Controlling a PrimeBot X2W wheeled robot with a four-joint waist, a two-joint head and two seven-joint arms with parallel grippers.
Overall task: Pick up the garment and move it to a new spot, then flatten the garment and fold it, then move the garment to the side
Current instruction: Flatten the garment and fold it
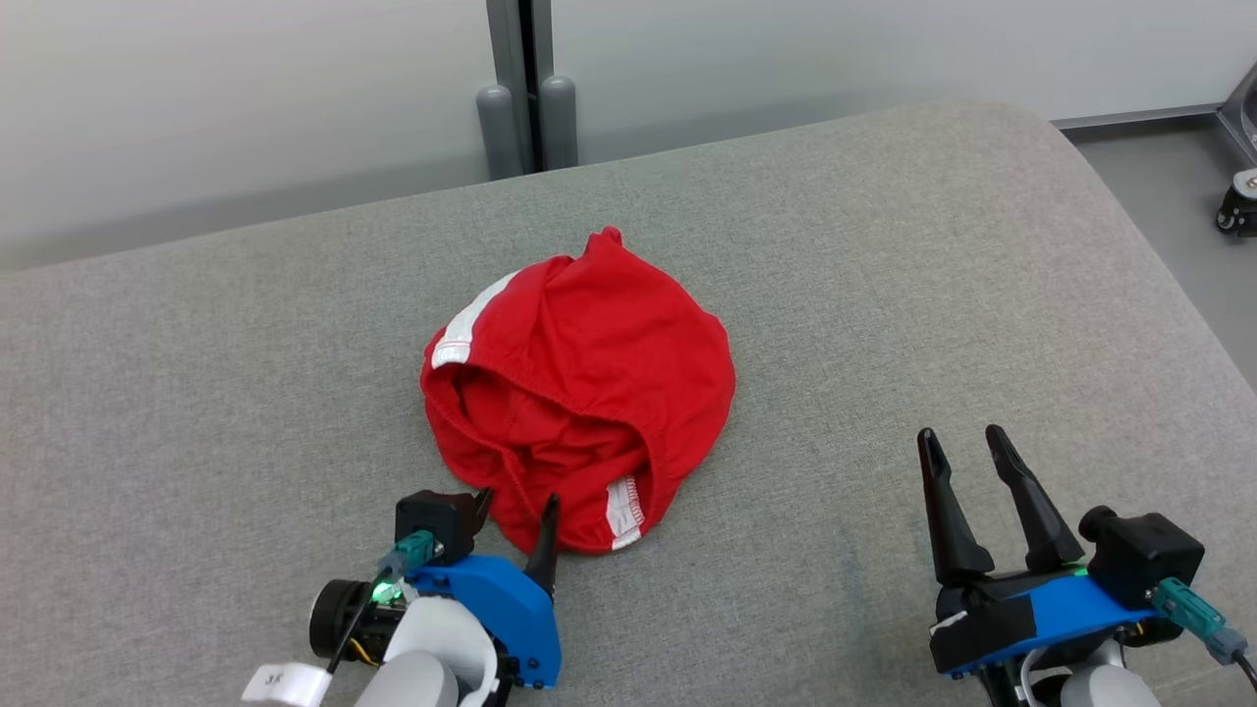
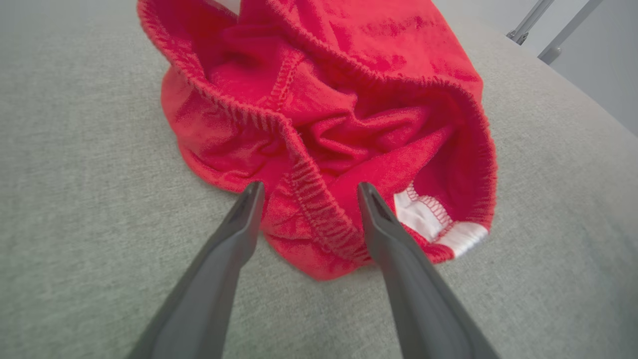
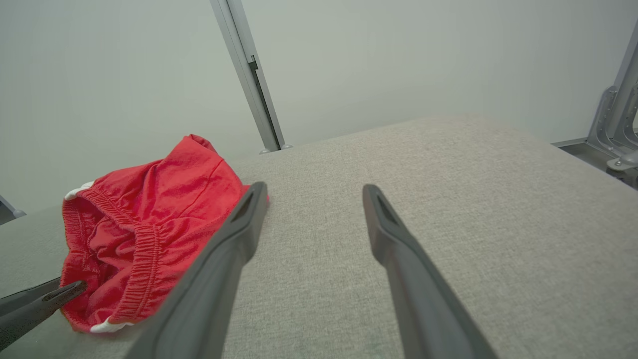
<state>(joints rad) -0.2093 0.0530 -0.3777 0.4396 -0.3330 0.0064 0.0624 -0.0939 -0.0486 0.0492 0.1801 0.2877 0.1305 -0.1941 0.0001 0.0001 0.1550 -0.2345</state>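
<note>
Lowest in the head view, the left claw is spread wide at the near edge of the red shorts, which lie crumpled in the middle of the grey surface. Off to the side, well apart from the shorts, the right claw is spread wide too. In the left wrist view, the stretchy waistband sits between the fingers. In the right wrist view, only bare surface lies between that claw's fingers.
</note>
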